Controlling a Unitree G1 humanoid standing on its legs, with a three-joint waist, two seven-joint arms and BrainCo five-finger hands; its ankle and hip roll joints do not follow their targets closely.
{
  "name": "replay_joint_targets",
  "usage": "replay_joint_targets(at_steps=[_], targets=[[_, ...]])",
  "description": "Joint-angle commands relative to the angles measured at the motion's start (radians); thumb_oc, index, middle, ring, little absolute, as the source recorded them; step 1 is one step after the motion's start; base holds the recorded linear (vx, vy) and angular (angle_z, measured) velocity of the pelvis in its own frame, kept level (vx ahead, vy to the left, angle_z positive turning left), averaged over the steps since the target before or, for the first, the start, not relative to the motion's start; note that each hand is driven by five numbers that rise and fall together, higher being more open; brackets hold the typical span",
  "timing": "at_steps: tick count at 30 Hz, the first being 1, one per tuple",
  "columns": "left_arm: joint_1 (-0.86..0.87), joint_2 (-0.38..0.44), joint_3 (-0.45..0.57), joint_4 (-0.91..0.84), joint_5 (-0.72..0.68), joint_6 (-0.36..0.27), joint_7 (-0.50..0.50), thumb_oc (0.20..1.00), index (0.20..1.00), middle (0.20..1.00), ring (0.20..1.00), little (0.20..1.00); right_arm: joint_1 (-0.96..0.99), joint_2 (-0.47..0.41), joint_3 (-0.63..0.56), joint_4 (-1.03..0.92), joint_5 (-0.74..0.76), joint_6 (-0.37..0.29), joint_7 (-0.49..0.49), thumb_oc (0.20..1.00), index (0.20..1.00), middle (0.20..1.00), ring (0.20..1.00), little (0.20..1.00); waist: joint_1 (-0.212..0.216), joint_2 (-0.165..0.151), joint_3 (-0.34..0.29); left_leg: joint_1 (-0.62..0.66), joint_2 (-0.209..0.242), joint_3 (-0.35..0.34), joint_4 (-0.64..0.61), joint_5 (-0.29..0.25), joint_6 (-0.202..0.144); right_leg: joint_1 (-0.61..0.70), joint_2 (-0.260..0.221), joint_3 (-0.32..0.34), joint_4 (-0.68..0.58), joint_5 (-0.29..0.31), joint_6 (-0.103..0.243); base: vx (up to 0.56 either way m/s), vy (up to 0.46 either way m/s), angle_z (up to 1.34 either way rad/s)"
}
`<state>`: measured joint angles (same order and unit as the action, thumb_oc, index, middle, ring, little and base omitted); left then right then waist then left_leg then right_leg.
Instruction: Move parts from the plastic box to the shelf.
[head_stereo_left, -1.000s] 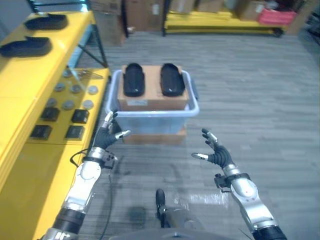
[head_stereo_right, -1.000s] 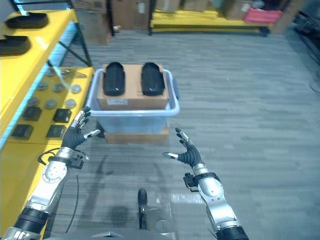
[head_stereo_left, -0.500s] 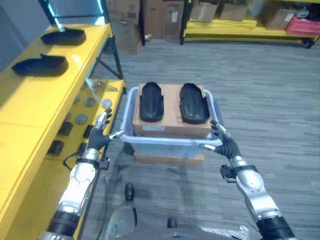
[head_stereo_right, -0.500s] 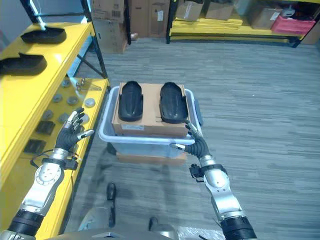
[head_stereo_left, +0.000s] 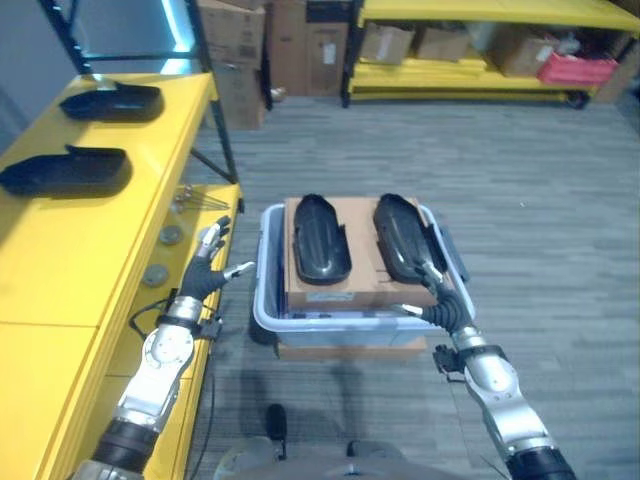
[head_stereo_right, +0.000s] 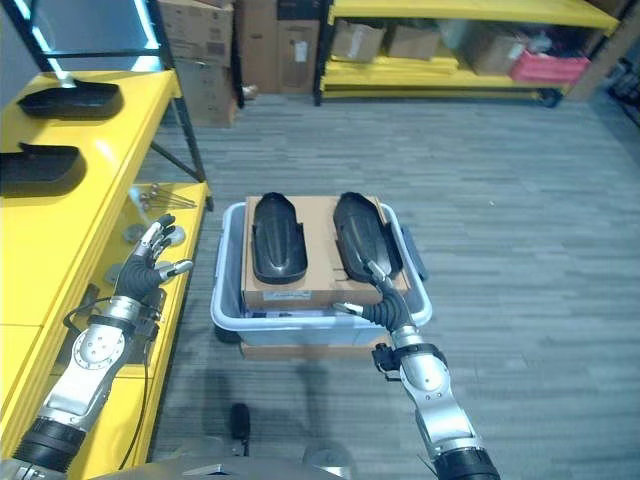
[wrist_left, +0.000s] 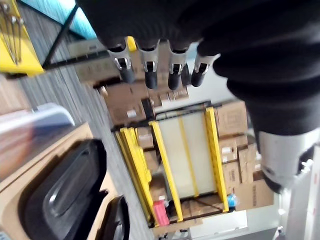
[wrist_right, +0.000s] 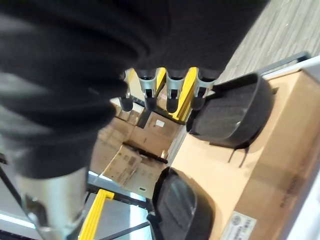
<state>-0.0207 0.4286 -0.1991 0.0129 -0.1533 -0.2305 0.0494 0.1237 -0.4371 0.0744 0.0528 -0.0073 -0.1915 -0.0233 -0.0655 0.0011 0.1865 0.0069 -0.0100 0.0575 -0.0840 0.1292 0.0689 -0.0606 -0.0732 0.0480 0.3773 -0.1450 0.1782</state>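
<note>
Two black moulded parts, the left part (head_stereo_left: 320, 240) and the right part (head_stereo_left: 402, 236), lie side by side on a cardboard box (head_stereo_left: 366, 286) in a translucent plastic box (head_stereo_left: 268, 310) on another cardboard box. My right hand (head_stereo_left: 437, 296) hovers open over the box's near right corner, just short of the right part (wrist_right: 231, 113). My left hand (head_stereo_left: 208, 266) is open, held up left of the box beside the yellow shelf (head_stereo_left: 70, 260). Two more black parts (head_stereo_left: 66, 172) (head_stereo_left: 112, 101) rest on the shelf's top level.
Small round pieces (head_stereo_left: 171, 235) and thin metal rods (head_stereo_left: 200, 202) sit on the shelf's lower level. A black upright (head_stereo_left: 208, 95) braces the shelf. Cardboard boxes (head_stereo_left: 236, 55) and a far yellow rack (head_stereo_left: 470, 70) stand at the back. Grey floor lies open to the right.
The camera has come closer to the box and shelf. My right hand now reaches over the box's near right corner; my left hand stays raised and open.
</note>
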Motion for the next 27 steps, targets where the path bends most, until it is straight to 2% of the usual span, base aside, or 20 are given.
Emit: replay_joint_targets(at_steps=[1,3,5,7,9,11,12,13,14,15,17,20,21,24,27], targets=[[-0.075,0.022,0.014,-0.019,0.012,-0.025,-0.015,1.0,1.0,1.0,1.0,1.0,-0.054,0.012,-0.018,-0.05,-0.003,-0.037,-0.008,1.0,1.0,1.0,1.0,1.0,0.013,-0.003,0.015,0.095,0.055,0.004,-0.003,-0.19,-0.065,-0.032,-0.024,-0.026,-0.222,0.123,-0.004,0.13,-0.11,-0.34],[-0.102,0.023,0.004,-0.005,0.026,-0.021,-0.011,1.0,1.0,1.0,1.0,1.0,-0.053,0.012,-0.011,-0.051,-0.011,-0.03,-0.007,1.0,1.0,1.0,1.0,1.0,-0.003,0.0,0.019,0.12,0.067,0.005,-0.003,-0.208,-0.077,-0.081,-0.059,-0.059,-0.338,0.172,0.007,0.22,-0.174,-0.35],[-0.114,0.021,-0.007,0.011,0.038,-0.025,-0.017,1.0,1.0,1.0,1.0,1.0,-0.047,0.009,0.001,-0.047,-0.021,-0.028,0.001,1.0,1.0,1.0,1.0,1.0,-0.012,-0.013,0.009,0.138,0.061,0.008,-0.003,-0.225,-0.084,-0.039,-0.077,-0.067,-0.405,0.194,0.013,0.16,-0.159,-0.03],[-0.114,0.021,-0.007,0.012,0.038,-0.025,-0.016,1.0,1.0,1.0,1.0,1.0,-0.047,0.01,0.002,-0.046,-0.021,-0.029,0.001,1.0,1.0,1.0,1.0,1.0,-0.013,-0.014,0.01,0.14,0.061,0.008,-0.003,-0.225,-0.084,-0.034,-0.077,-0.067,-0.41,0.196,0.014,0.09,-0.106,0.28],[-0.093,0.002,-0.003,0.019,0.026,-0.025,-0.014,1.0,1.0,1.0,1.0,1.0,-0.041,-0.013,0.015,-0.053,-0.021,-0.03,0.018,1.0,1.0,1.0,1.0,1.0,-0.016,-0.012,-0.009,0.176,0.099,0.012,-0.003,-0.231,-0.11,-0.005,-0.071,-0.077,-0.39,0.192,-0.003,0.25,-0.32,0.24],[-0.093,0.002,-0.003,0.019,0.026,-0.025,-0.015,1.0,1.0,1.0,1.0,1.0,-0.04,-0.014,0.015,-0.054,-0.021,-0.03,0.019,1.0,1.0,1.0,1.0,1.0,-0.017,-0.011,-0.009,0.177,0.1,0.011,-0.003,-0.232,-0.111,-0.005,-0.07,-0.078,-0.388,0.191,-0.003,0.12,-0.169,0.06],[-0.086,-0.005,0.001,0.035,0.012,-0.023,-0.012,1.0,1.0,1.0,1.0,1.0,-0.048,-0.035,0.014,-0.056,-0.005,-0.035,0.028,1.0,1.0,1.0,1.0,1.0,-0.018,-0.006,-0.013,0.174,0.124,0.004,0.03,-0.233,-0.126,0.01,-0.056,-0.086,-0.382,0.173,-0.019,0.2,-0.342,-0.01],[-0.081,-0.009,0.007,0.046,0.015,-0.02,-0.007,1.0,1.0,1.0,1.0,1.0,-0.055,-0.053,0.006,-0.048,0.016,-0.038,0.028,1.0,1.0,1.0,1.0,1.0,-0.019,-0.002,-0.005,0.129,0.147,-0.007,0.141,-0.219,-0.147,0.048,-0.041,-0.113,-0.393,0.151,-0.044,0.2,-0.342,-0.01],[-0.081,-0.009,0.007,0.046,0.015,-0.02,-0.007,1.0,1.0,1.0,1.0,1.0,-0.055,-0.053,0.006,-0.048,0.016,-0.038,0.028,1.0,1.0,1.0,1.0,1.0,-0.019,-0.002,-0.005,0.129,0.147,-0.007,0.141,-0.219,-0.147,0.048,-0.041,-0.113,-0.393,0.151,-0.044,0.13,-0.296,0.03],[-0.089,-0.008,0.011,0.058,0.02,-0.018,0.009,1.0,1.0,1.0,1.0,1.0,-0.055,-0.067,-0.004,-0.052,0.043,-0.04,0.025,1.0,1.0,1.0,1.0,1.0,-0.013,-0.008,0.016,0.072,0.129,-0.05,0.257,-0.179,-0.159,0.078,-0.032,-0.125,-0.404,0.145,-0.064,0.04,-0.121,0.19],[-0.098,-0.006,0.012,0.066,0.029,-0.017,0.017,1.0,1.0,1.0,1.0,1.0,-0.055,-0.072,-0.008,-0.048,0.055,-0.038,0.021,1.0,1.0,1.0,1.0,1.0,-0.01,-0.013,0.026,0.043,0.118,-0.061,0.276,-0.168,-0.161,0.09,-0.032,-0.132,-0.414,0.139,-0.068,0.07,-0.115,0.15],[-0.112,-0.014,0.01,0.079,0.056,-0.012,0.031,1.0,1.0,1.0,1.0,1.0,-0.053,-0.077,-0.016,-0.039,0.055,-0.034,0.012,1.0,1.0,1.0,1.0,1.0,-0.017,-0.021,0.026,0.005,0.114,-0.038,0.217,-0.187,-0.152,0.114,-0.046,-0.157,-0.442,0.131,-0.065,0.09,-0.007,0.23],[-0.128,-0.017,0.013,0.096,0.103,-0.007,0.038,1.0,1.0,1.0,1.0,1.0,-0.046,-0.083,-0.036,-0.044,0.031,-0.035,0.002,1.0,1.0,1.0,1.0,1.0,-0.018,-0.009,0.019,0.003,0.125,0.018,0.108,-0.176,-0.148,0.121,-0.039,-0.174,-0.454,0.124,-0.057,0.11,0.047,0.55],[-0.148,-0.007,0.006,0.127,0.201,0.007,0.07,1.0,1.0,1.0,1.0,1.0,-0.033,-0.08,-0.045,-0.058,0.019,-0.044,-0.004,1.0,1.0,1.0,1.0,1.0,-0.023,0.007,0.019,0.016,0.115,0.01,0.051,-0.158,-0.14,0.103,-0.029,-0.16,-0.463,0.129,-0.05,0.06,0.065,0.1],[-0.201,0.016,-0.002,0.163,0.299,0.019,0.111,1.0,1.0,1.0,1.0,1.0,-0.033,-0.062,-0.027,-0.07,0.014,-0.049,-0.012,1.0,1.0,1.0,1.0,1.0,-0.036,0.013,0.034,0.009,0.107,0.041,-0.003,-0.146,-0.134,0.052,-0.033,-0.138,-0.465,0.144,-0.04,-0.05,0.098,-0.25]])
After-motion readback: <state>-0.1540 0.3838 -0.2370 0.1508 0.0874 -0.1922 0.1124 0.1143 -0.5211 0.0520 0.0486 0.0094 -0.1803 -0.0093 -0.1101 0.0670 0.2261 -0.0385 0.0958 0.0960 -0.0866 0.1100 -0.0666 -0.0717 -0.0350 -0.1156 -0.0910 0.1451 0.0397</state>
